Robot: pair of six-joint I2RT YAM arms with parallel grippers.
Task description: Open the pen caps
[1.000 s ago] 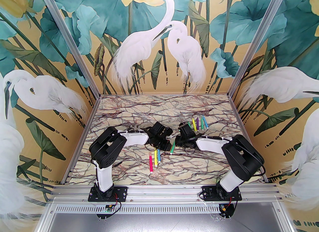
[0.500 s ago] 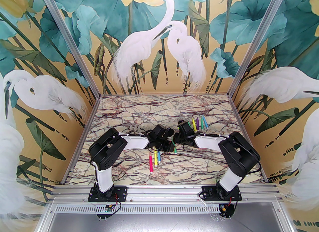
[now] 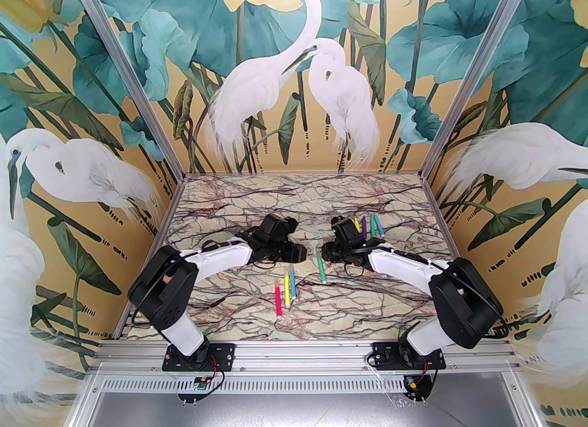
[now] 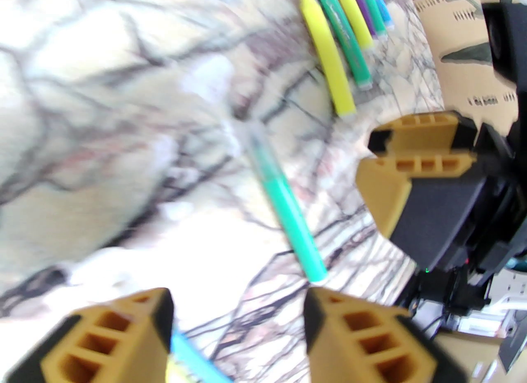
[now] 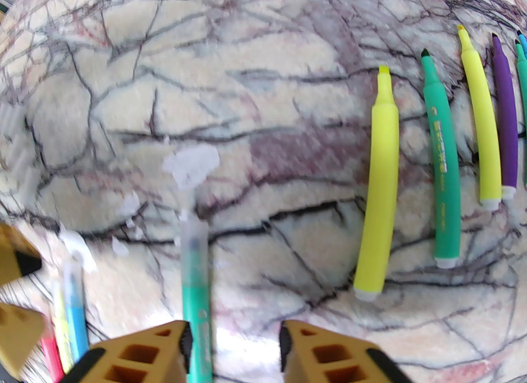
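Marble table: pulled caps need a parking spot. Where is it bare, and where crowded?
Bare: the far strip of the table along the back wall, and the near strip between the pink pen and the front rail. Crowded: mid-table around the green pen, and the far-right pen row.

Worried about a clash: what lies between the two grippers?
In the top view, the capped end of the green pen lies on the table between the left gripper and the right gripper.

veined marble table [image 3: 275, 195], heron mural walls [image 3: 257, 90]
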